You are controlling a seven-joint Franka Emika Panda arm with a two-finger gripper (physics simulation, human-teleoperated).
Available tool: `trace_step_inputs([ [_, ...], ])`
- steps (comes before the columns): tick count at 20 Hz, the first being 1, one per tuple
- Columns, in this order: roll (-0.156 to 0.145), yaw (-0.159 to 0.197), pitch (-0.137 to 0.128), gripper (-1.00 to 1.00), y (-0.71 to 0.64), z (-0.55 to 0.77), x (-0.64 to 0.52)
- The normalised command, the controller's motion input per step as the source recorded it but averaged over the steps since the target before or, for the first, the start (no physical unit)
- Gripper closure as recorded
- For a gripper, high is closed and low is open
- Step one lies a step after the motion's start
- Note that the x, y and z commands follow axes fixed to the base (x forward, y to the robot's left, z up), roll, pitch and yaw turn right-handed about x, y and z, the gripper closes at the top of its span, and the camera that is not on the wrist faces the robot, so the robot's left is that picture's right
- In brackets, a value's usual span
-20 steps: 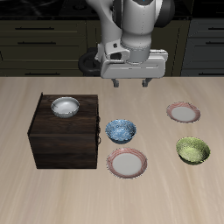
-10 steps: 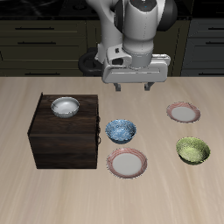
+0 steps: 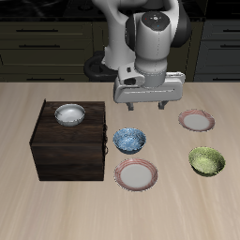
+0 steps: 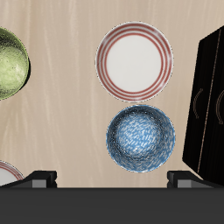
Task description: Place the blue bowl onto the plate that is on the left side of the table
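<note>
The blue bowl [image 3: 129, 141], blue with white speckles, stands upright on the table beside the dark box; it also shows in the wrist view [image 4: 141, 138]. The plate on the left side of the table [image 3: 197, 120], white with a red striped rim, lies apart from it; only its edge shows in the wrist view [image 4: 7, 172]. My gripper [image 3: 150, 106] hangs open and empty above the table, a little behind the blue bowl. In the wrist view the gripper [image 4: 114, 178] shows both fingertips [image 4: 44, 178] spread wide, nothing between them.
A second red-rimmed plate [image 3: 135, 174] lies in front of the blue bowl [image 4: 134, 59]. A yellow-green bowl [image 3: 206, 161] sits near the left plate [image 4: 10, 63]. A dark wooden box [image 3: 70, 145] carries a grey-white bowl [image 3: 69, 114].
The gripper has moved forward and down from the table's back toward the blue bowl, staying open. Nothing on the table has moved.
</note>
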Motion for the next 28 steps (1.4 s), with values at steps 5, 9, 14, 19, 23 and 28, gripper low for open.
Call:
trace_step_inputs([
  [5,0.016,-0.02,0.039,-1.0,0.04,-0.25,0.02],
  [9,0.023,-0.036,0.005,-1.0,0.01,-0.13,-0.13],
  [14,0.025,-0.012,-0.008,-1.0,0.05,-0.1,-0.07],
  [19,0.014,-0.021,-0.051,-1.0,-0.04,-0.09,-0.07],
  [23,0.001,-0.007,-0.014,-1.0,0.0,-0.2,0.01],
  [28,0.004,-0.004,0.022,-1.0,0.02,-0.28,0.02],
])
